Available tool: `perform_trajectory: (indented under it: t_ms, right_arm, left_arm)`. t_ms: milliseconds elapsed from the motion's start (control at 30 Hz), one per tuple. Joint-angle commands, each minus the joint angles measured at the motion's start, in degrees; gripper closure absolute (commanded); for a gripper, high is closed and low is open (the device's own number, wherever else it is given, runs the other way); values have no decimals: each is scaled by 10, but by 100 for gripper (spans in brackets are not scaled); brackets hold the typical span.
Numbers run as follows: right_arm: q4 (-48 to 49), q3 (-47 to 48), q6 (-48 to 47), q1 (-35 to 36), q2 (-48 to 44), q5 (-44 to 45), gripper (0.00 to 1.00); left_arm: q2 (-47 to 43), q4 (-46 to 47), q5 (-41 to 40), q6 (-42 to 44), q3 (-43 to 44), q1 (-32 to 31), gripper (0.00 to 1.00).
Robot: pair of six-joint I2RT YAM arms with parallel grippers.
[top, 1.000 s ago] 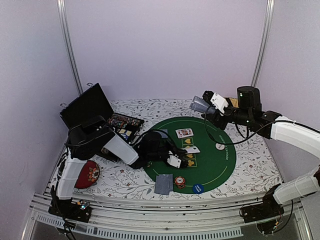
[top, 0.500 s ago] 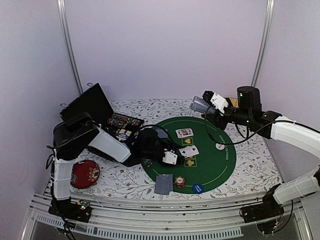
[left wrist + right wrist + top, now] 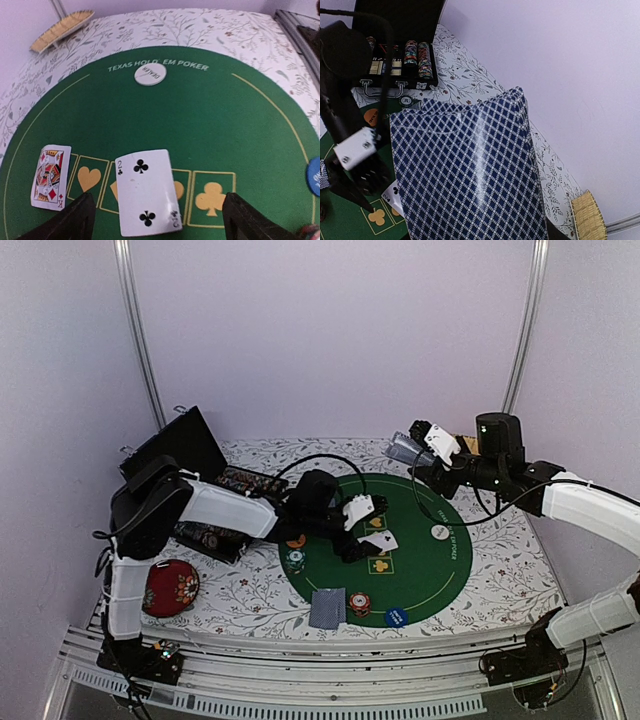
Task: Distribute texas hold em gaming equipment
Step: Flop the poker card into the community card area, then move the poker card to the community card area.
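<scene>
**Left gripper open over the two of clubs; right gripper holding the deck**

The left gripper (image 3: 157, 200) is spread wide. Its dark fingers (image 3: 75, 220) stand on either side of the two of clubs (image 3: 147, 192) and apart from it. The card lies face up on the green mat (image 3: 215, 125), across a row of printed yellow suit boxes. Its long axis runs away from the wrist camera with a slight tilt. Just left of it in that view, the king of diamonds (image 3: 50, 177) lies face up and nearly parallel.

Beyond the row, bare felt extends to a white disc (image 3: 149, 75) marked "DEALER". It sits just under the arc of white lettering "TEXAS HOLD'EM POKER". A blue disc (image 3: 314, 175) is cut by the frame edge, and its white writing cannot be read.

In the top view, two face-down cards lie on the mat's near rim, with a red striped chip stack (image 3: 359, 602) just beside them. An orange disc (image 3: 296, 540) and a green chip stack (image 3: 293, 560) lie at the left rim.

The right gripper (image 3: 412, 450) is raised beyond the mat's far edge and pinches the deck of playing cards (image 3: 465, 170). The deck's blue diamond-patterned back fills the right wrist view, tilted. An open black case (image 3: 200, 455) stands at the far left of the bench (image 3: 500, 570).
</scene>
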Motion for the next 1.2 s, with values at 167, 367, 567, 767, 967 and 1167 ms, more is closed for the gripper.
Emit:
perform_trajectory:
  t_ms: [167,367,567,767,967,1167]
  right_arm:
    - [5,-3,9,-7,-20,6,53]
    - [12,-7,11,-7,-21,2,53]
    - [15,-5,10,-7,-24,0,53]
    - [12,-10,11,-8,-30,-1,53]
    - [8,-9,9,-8,-33,-1,53]
    - [9,-9,10,-8,-33,0,53]
  left_arm:
    - [105,-188,-101,-29,141,-9,6]
    - [144,-239,-161,-8,200,-9,29]
    - [188,-263,-233,34,250,-6,31]
    - [205,-254,-252,73,272,6,31]
    - [186,-223,-286,150,240,12,31]
    - [184,-218,-295,156,243,24,31]
